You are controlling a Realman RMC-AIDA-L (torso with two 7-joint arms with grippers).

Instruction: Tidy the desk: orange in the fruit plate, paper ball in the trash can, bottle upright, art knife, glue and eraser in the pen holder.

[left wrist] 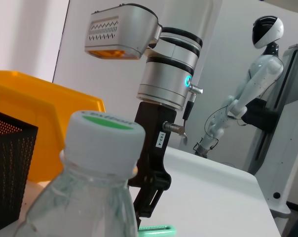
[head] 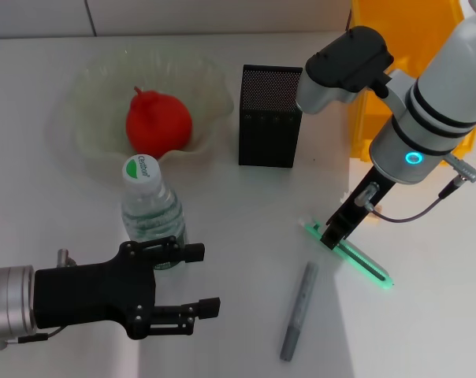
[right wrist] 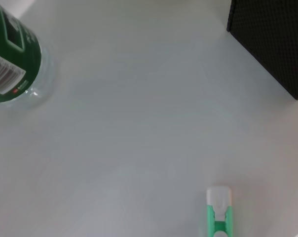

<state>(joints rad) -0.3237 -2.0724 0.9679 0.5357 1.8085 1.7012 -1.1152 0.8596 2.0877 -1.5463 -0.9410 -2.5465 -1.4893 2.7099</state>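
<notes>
A clear water bottle point(head: 150, 206) with a green-and-white cap stands upright on the white desk. My left gripper point(head: 206, 279) is open and empty just in front of the bottle's base. The left wrist view shows the bottle's cap point(left wrist: 107, 131) close up. My right gripper point(head: 331, 235) is low over the far end of the green art knife point(head: 356, 260), which lies flat on the desk. The knife's end also shows in the right wrist view point(right wrist: 218, 213). A grey glue stick point(head: 299, 311) lies in front of the knife. A red-orange fruit point(head: 159, 122) sits in the translucent fruit plate point(head: 96, 87). The black mesh pen holder point(head: 269, 116) stands behind. Eraser and paper ball are out of view.
A yellow bin point(head: 403, 47) stands at the back right, behind my right arm. The pen holder point(right wrist: 272, 39) and the bottle point(right wrist: 13, 64) also show in the right wrist view. A white humanoid robot point(left wrist: 252, 98) stands far off beyond the desk.
</notes>
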